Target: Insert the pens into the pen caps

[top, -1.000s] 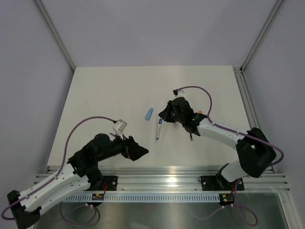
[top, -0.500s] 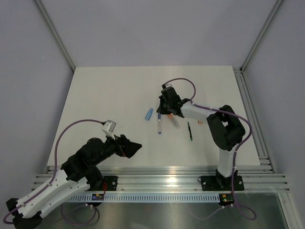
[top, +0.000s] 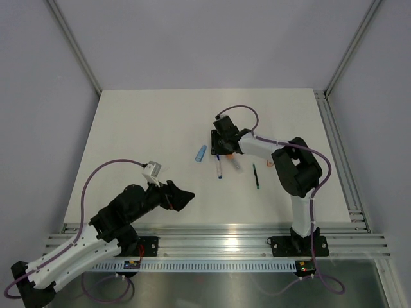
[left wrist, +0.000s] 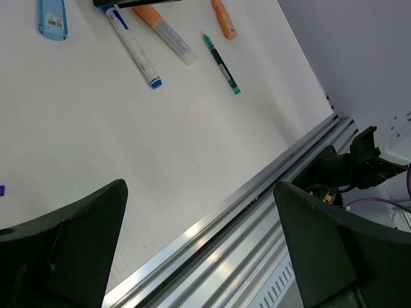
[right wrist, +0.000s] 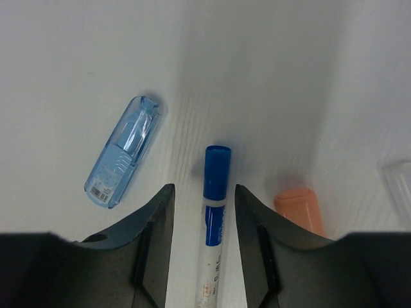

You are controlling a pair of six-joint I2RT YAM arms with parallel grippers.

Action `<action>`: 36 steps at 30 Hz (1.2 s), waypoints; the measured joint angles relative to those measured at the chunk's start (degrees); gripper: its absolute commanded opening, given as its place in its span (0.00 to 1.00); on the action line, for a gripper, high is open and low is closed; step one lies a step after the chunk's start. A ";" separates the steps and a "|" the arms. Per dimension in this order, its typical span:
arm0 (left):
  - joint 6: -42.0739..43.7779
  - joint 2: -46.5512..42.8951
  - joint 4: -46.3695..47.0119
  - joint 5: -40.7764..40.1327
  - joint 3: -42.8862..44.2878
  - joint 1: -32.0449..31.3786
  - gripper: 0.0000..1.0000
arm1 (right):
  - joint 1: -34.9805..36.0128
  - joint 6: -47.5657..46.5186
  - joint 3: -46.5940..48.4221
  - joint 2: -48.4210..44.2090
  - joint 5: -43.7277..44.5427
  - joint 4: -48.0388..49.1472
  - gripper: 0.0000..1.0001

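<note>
- Well, the right end effector [right wrist: 203,190] is down low over the desk [top: 141,128], near its middle.
- Its two fingers [right wrist: 154,237] stand a little apart, one on each side of the white pen [right wrist: 216,173] with the blue end.
- There is a small gap on each side of that pen, so the fingers do not squeeze it.
- The white pen lies flat on the desk.
- A light blue cap [right wrist: 123,151] lies near it, on the left in the right wrist view. It does not touch the pen.
- On the other side of the white pen lies a clear pen [left wrist: 168,35] with an orange end, close beside it.
- Further to the right lie a thin dark pen [left wrist: 220,63] with green tips and a short orange cap [left wrist: 223,14]. These two are near each other but not touching.
- The left end effector [left wrist: 199,189] is open very wide, and nothing is between its fingers.
- It hangs over the near part of the desk, close to the rail, well apart from the pens and caps.
</note>
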 measured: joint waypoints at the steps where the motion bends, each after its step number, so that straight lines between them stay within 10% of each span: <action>1: 0.00 0.00 0.22 0.04 -0.15 0.00 0.99 | 0.00 0.02 0.00 -0.39 0.00 -0.33 0.49; 16: 0.04 0.59 3.72 0.83 -0.46 0.00 0.99 | -6.34 2.49 -24.11 -33.70 2.32 -3.34 0.40; 36: 0.31 1.81 6.05 3.13 -0.72 0.00 0.99 | -12.17 2.23 -23.19 -20.63 4.02 -14.27 0.36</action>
